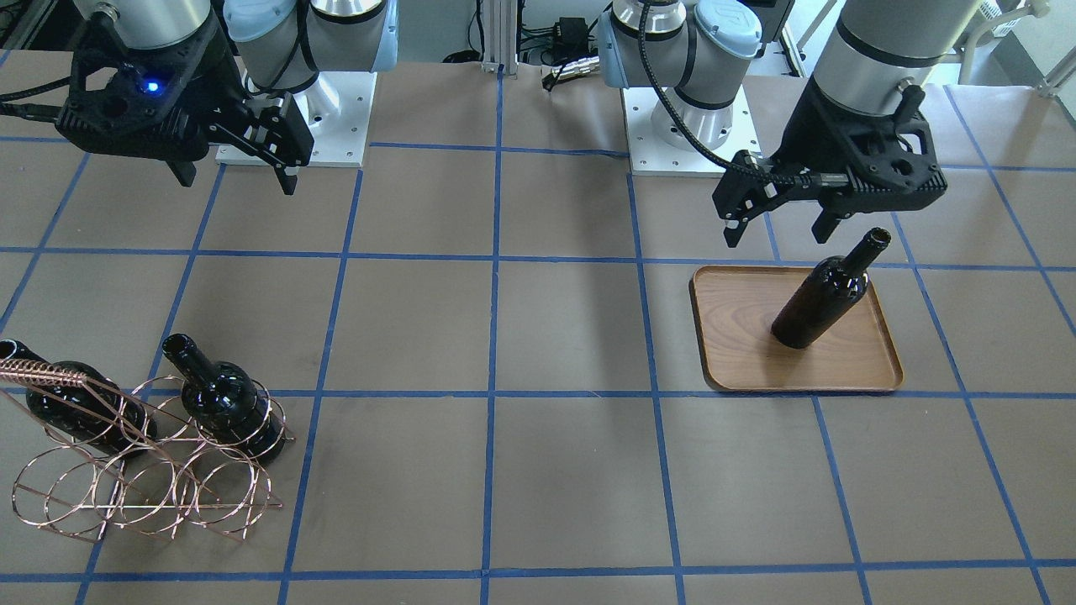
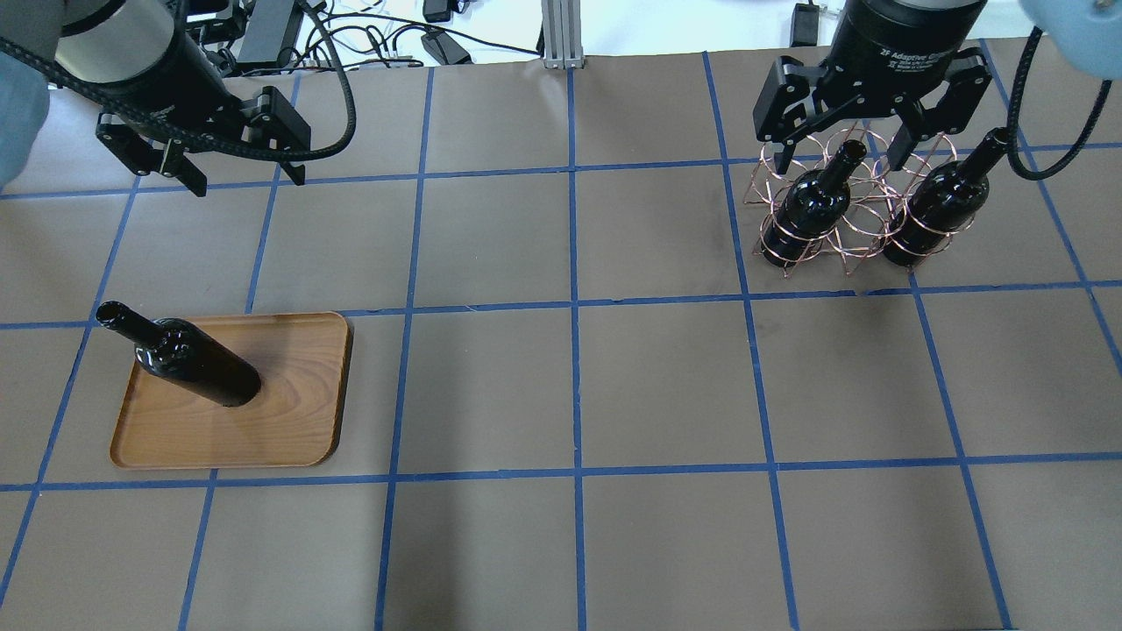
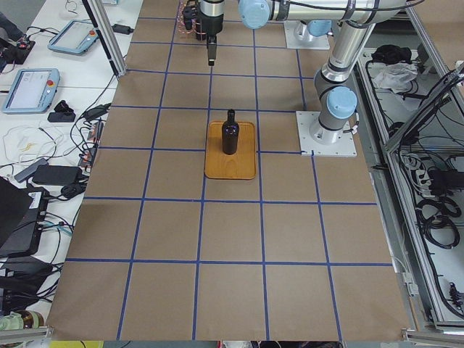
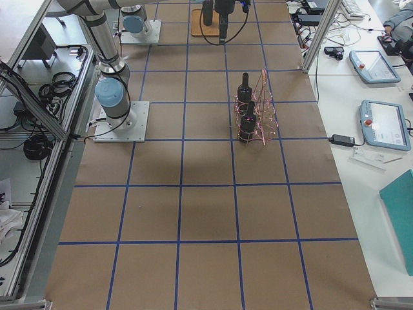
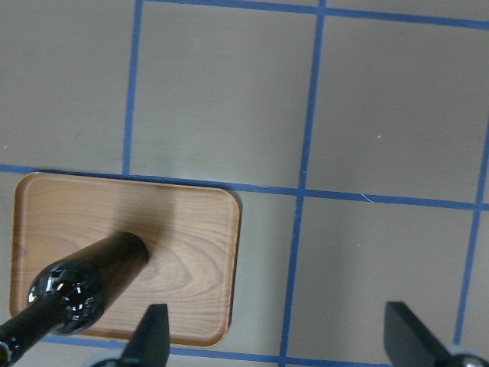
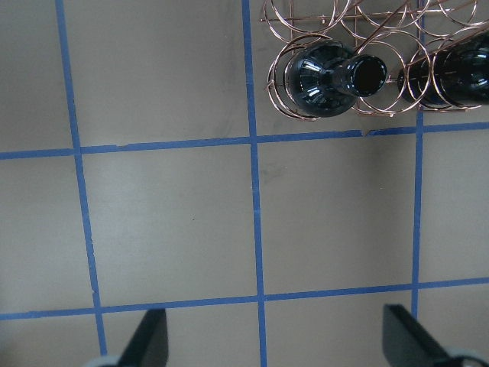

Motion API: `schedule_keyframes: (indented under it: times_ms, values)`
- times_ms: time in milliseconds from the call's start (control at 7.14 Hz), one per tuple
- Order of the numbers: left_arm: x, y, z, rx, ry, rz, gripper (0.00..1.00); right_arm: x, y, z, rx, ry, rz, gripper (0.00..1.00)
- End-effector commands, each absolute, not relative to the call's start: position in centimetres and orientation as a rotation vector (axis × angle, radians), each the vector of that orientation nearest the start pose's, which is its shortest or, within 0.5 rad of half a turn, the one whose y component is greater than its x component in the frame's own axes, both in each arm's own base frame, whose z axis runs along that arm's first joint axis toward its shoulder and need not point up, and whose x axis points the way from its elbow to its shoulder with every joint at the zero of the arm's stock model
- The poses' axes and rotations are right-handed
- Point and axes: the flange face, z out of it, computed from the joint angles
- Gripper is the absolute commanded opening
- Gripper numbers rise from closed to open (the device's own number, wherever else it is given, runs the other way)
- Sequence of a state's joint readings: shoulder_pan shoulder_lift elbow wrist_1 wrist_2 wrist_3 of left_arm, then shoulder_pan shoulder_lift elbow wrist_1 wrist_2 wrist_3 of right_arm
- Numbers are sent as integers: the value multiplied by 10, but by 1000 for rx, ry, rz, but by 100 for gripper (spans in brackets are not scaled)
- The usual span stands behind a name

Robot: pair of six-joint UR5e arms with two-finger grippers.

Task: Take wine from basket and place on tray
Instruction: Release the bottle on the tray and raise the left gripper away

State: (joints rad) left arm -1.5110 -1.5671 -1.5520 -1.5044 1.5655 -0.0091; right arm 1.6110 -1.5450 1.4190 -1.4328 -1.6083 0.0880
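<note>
One wine bottle (image 1: pixel 822 302) stands upright on the wooden tray (image 1: pixel 841 370); it also shows in the overhead view (image 2: pixel 197 364) and the left wrist view (image 5: pixel 92 283). My left gripper (image 1: pixel 775 235) is open and empty, raised beside the bottle's neck and not touching it. Two more bottles (image 2: pixel 811 206) (image 2: pixel 942 206) stand in the copper wire basket (image 2: pixel 863 237). My right gripper (image 2: pixel 834 166) is open and empty, raised high over the basket. In its wrist view the basket (image 6: pixel 367 19) and a bottle mouth (image 6: pixel 328 76) sit at the top edge.
The table is brown paper with a blue tape grid (image 2: pixel 574 302). The two arm bases (image 1: pixel 294 118) (image 1: pixel 689 126) stand at the robot's edge. Cables and devices lie beyond the far edge (image 2: pixel 421 35). One ring column of the basket (image 1: pixel 50 504) holds no bottle.
</note>
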Motion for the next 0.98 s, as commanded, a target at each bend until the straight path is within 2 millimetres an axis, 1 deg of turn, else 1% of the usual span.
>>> schedule_keyframes:
  times_ms: [0, 140, 560, 700, 840]
  values:
    - [-115, -490, 518, -78, 3151, -167, 100, 149, -493, 536, 75, 3180, 16, 100]
    - [-115, -480, 523, -74, 3147, -145, 100, 149, -493, 535, 75, 3178, 18, 100]
    - [-114, -476, 515, -74, 3144, -99, 100, 150, -492, 537, 73, 3180, 13, 100]
    - [-113, -473, 514, -77, 3144, -97, 100, 149, -490, 542, 73, 3187, -5, 100]
    - [-114, -472, 513, -75, 3143, -92, 100, 147, -480, 554, 76, 3221, -48, 100]
